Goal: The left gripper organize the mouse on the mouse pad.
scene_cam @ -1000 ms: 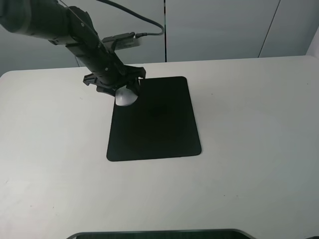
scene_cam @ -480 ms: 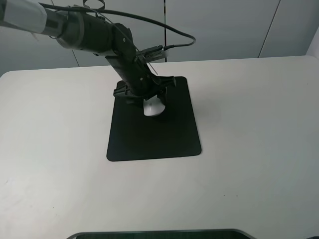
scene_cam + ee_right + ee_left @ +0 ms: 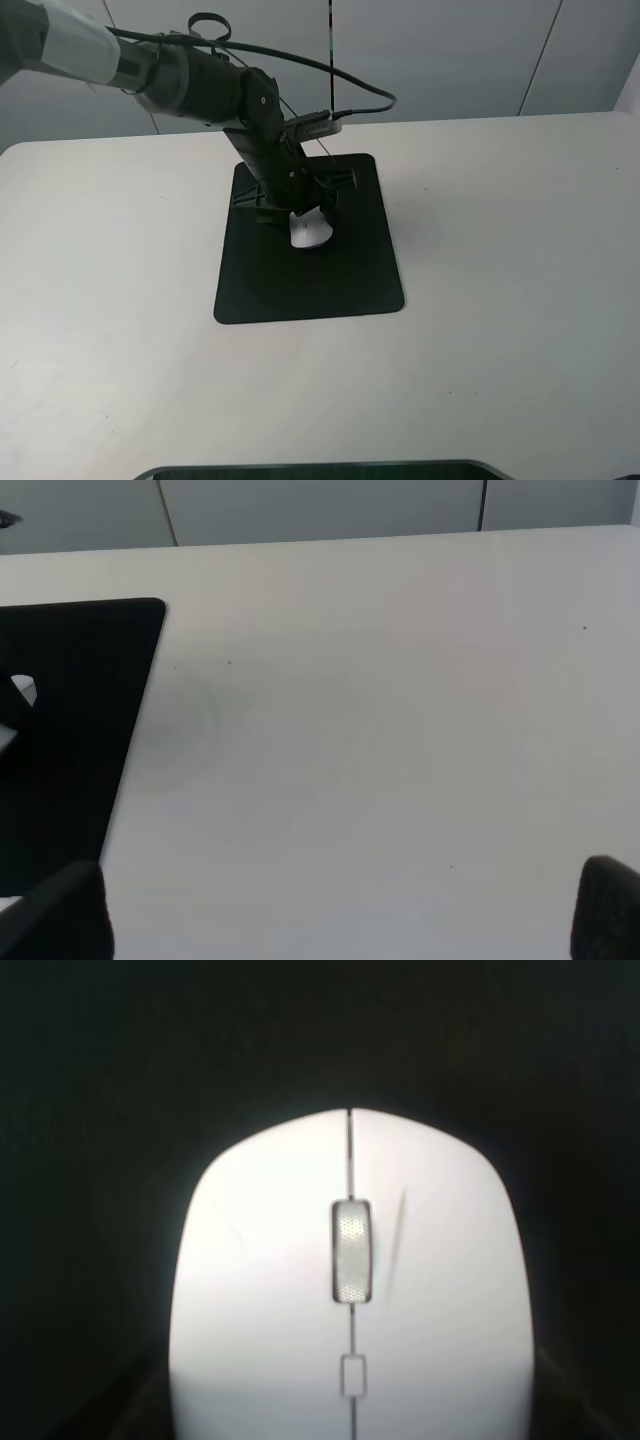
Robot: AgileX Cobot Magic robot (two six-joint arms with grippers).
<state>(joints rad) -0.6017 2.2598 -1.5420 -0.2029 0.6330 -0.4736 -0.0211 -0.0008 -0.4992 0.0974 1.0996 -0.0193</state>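
The white mouse (image 3: 312, 236) lies on the upper middle of the black mouse pad (image 3: 310, 285). My left gripper (image 3: 303, 213) comes down on it from the back left, its dark fingers on either side of the shell, shut on it. In the left wrist view the mouse (image 3: 350, 1290) fills the picture, grey scroll wheel facing up, with the black mouse pad (image 3: 100, 1080) all around it. My right gripper (image 3: 330, 915) is open over bare table, only its two dark fingertips (image 3: 50, 915) showing. From there the mouse pad (image 3: 80, 700) lies at the edge of the view.
The pad rests on a white table (image 3: 500, 250) with wide bare surface on both sides. A black cable (image 3: 340, 75) loops above the left arm. A dark object's edge (image 3: 320, 470) shows at the table's front. Grey wall panels stand behind.
My left gripper has carried the mouse from the pad's back left corner rightward and forward to the pad's upper middle. It has sunk a little lower over the last half second.
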